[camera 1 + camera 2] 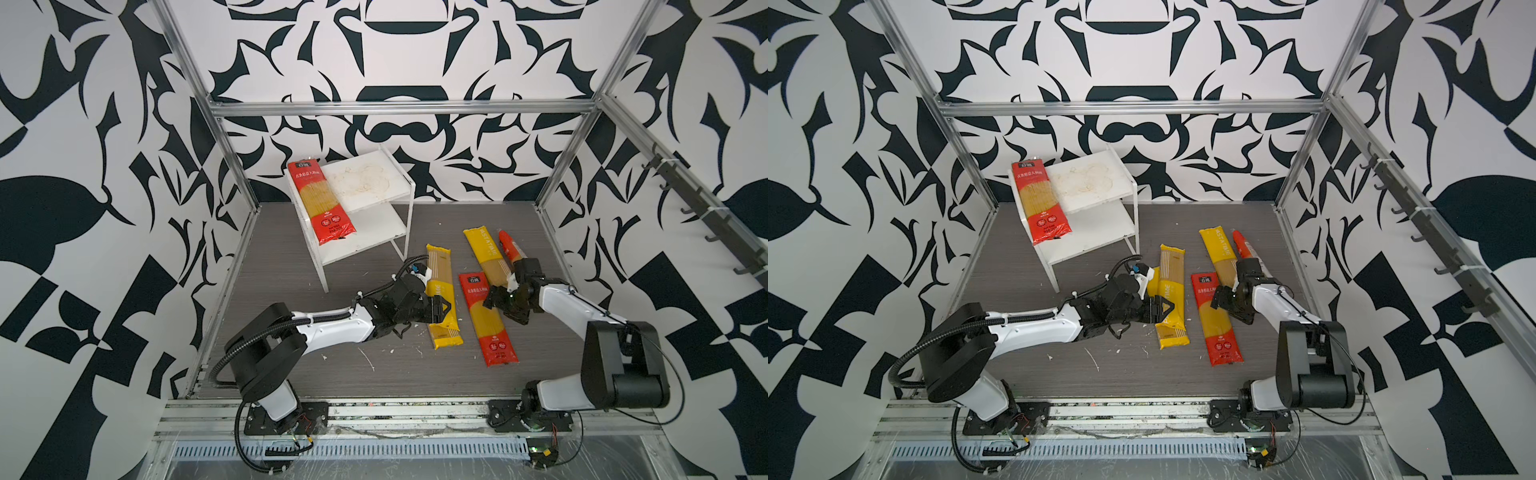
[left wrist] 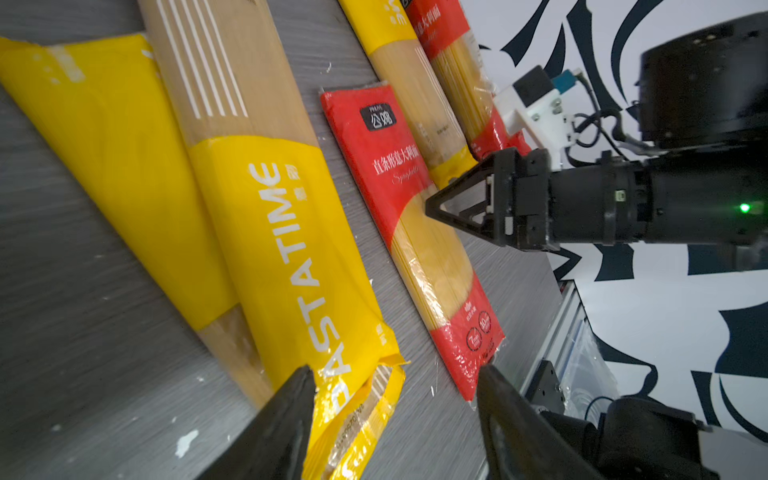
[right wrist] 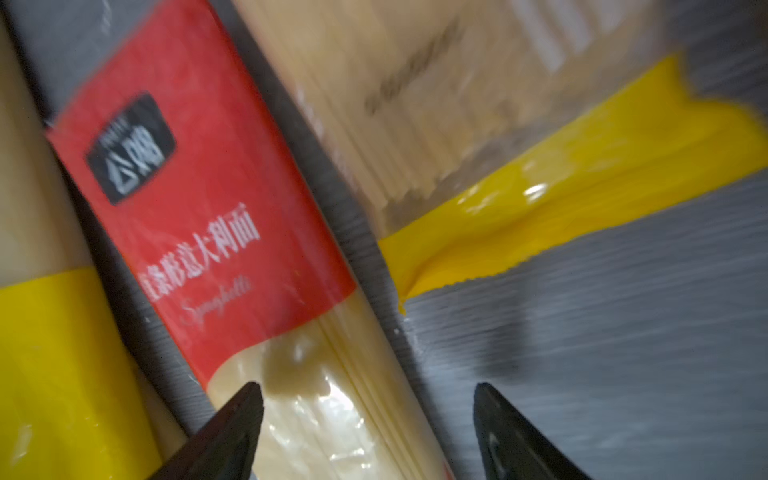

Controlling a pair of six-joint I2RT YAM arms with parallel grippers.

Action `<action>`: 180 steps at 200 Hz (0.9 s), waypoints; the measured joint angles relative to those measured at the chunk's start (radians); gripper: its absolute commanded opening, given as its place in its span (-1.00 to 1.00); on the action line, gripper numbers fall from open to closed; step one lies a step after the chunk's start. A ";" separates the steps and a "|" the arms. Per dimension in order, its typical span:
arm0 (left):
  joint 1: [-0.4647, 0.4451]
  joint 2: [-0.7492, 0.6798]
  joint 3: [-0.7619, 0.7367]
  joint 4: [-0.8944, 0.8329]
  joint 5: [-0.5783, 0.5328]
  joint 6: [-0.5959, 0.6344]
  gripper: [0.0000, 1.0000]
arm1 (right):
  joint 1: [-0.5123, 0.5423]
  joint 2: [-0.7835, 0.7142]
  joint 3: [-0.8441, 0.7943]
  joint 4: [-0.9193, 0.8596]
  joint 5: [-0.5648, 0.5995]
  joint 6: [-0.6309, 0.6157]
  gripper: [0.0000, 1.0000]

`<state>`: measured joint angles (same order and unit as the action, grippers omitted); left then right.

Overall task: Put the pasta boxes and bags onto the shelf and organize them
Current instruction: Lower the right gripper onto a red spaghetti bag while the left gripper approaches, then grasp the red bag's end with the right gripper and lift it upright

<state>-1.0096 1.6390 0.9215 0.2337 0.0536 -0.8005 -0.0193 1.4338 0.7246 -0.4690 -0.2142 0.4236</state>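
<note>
Black-and-white patterned walls box in a grey wood-grain counter (image 1: 374,374).

- Shelf (image 1: 374,195) stands at the back, left of centre. One red pack (image 1: 322,199) lies lengthwise on the left of its stained top board, with the near end overhanging. Lower board is bare.
- Five packs are on the counter, right of the shelf.
- Left gripper (image 2: 395,370): fingers (image 2: 282,424) are apart, holding nothing, low over the near end of the yellow PASTATIME pack (image 2: 286,232). That pack lies crossed on a second yellow pack (image 2: 116,137). Contact cannot be told.
- Right gripper (image 3: 365,386): fingers are spread wide and empty, hovering over the clear middle of the counter red pack (image 3: 216,199).
- Behind it are a third yellow pack (image 1: 484,257) and another red pack (image 1: 509,249), lying side by side.

Judgement: this is an early pick stage, with one of six shelved. Next move calls for lowering astride a pack's narrow width, closing and lifting level. The pack then goes to the shelf, parallel beside the red one there. Glossy film may slip, and the crossed yellow pair may drag together.
</note>
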 measured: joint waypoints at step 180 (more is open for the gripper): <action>0.003 -0.010 0.000 -0.014 -0.004 -0.010 0.33 | 0.033 -0.043 -0.126 0.227 -0.268 0.071 -0.84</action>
<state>-1.0061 1.6291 0.9215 0.2199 0.0498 -0.8108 0.0139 1.3903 0.5987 -0.2417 -0.4820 0.4942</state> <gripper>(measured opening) 0.666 0.165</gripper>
